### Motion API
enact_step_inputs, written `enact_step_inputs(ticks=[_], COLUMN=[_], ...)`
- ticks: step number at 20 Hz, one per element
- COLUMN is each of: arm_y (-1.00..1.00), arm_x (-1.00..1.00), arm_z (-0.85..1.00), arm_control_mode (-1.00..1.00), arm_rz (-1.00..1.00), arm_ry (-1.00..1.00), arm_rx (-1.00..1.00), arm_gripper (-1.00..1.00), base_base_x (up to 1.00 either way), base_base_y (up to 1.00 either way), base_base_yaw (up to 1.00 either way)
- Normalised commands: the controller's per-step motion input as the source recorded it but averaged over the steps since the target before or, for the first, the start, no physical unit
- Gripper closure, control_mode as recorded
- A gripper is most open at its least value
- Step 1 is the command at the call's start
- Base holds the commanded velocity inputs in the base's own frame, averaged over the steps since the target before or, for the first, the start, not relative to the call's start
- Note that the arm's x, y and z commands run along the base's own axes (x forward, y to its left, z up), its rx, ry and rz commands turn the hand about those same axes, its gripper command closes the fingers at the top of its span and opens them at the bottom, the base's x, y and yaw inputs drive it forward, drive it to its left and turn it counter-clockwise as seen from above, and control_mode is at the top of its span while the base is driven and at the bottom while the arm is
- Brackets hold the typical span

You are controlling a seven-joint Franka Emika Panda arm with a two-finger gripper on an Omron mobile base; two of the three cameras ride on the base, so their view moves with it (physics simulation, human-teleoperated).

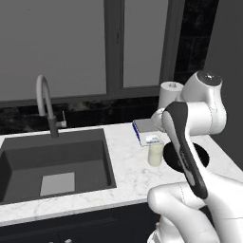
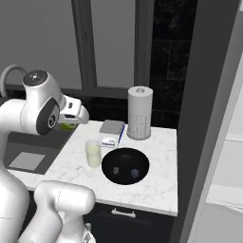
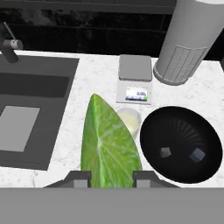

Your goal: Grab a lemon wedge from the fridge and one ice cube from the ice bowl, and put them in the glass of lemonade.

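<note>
Counter (image 2: 156, 185): white marble, dark sink (image 1: 52, 163) set in.
Ice bowl (image 3: 151, 144): glossy black, round.
Gripper (image 3: 111, 177): clamped on ribbed green lemon wedge (image 3: 109, 144), above glass of lemonade (image 3: 130, 119).

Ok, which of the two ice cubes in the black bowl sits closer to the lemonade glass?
The greyer ice cube, towards the glass of lemonade; the bluer ice cube lies on the ice bowl's far side.
</note>
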Motion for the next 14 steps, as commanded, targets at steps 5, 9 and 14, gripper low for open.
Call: enact_step_inputs(ticks=[5, 9, 14], arm_y=[-0.17, -0.16, 0.00], arm_x=[0.48, 0.37, 0.34], arm_z=[-0.01, -0.09, -0.01], arm_control_mode=[-1.00, -1.00, -1.00], arm_rz=[0.00, -0.01, -0.01], arm_ry=[0.17, 0.18, 0.02], arm_rx=[0.00, 0.00, 0.01], arm_gripper=[1.00, 1.00, 1.00], base_base_x=[0.00, 0.00, 0.00], base_base_y=[0.00, 0.00, 0.00], base_base_yaw=[0.00, 0.00, 0.00])
